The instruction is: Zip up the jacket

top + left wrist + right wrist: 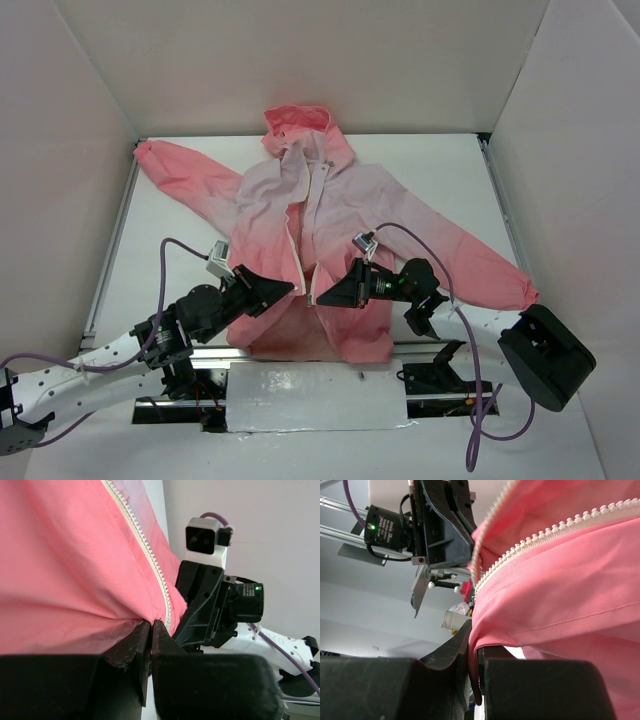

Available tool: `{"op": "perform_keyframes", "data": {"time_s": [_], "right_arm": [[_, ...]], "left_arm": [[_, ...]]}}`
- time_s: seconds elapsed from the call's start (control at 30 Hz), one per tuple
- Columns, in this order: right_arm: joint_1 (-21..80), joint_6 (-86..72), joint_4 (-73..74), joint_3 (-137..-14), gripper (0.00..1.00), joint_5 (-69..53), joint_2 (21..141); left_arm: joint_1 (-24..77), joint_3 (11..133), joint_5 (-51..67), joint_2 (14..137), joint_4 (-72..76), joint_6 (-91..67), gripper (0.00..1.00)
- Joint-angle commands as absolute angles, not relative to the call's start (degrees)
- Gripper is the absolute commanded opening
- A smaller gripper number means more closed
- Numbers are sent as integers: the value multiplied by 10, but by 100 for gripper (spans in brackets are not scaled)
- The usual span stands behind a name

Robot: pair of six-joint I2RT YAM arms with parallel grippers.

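Note:
The jacket (330,215) lies spread on the table, hood at the far side, coral pink fading to pale lilac on the chest. Its white zipper (303,235) is open down the front. My left gripper (290,289) is shut on the jacket's left front edge near the hem, right beside the zipper teeth (150,560). My right gripper (320,296) is shut on the right front edge near the hem; a fold of coral fabric (485,640) is pinched between its jaws, below the zipper teeth (545,537). The two grippers face each other, a few centimetres apart.
White walls enclose the table on three sides. A strip of crinkled white sheet (315,397) lies at the near edge between the arm bases. A black block (545,355) sits near the right arm's base. Purple cables (470,330) loop off both wrists.

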State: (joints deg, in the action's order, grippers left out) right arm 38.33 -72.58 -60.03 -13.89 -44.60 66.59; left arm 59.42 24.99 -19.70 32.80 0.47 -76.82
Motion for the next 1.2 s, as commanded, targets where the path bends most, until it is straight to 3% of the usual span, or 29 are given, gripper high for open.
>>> {"op": "perform_keyframes", "data": {"time_s": [0.0,1.17], "right_arm": [[386,-724,-650,-151,0,-461,669],[382,-748,-683,-181,0,-471,689]], "left_arm": [[593,284,-220,320,29,-764,0],[593,258,-191,321,44,-787,0]]}}
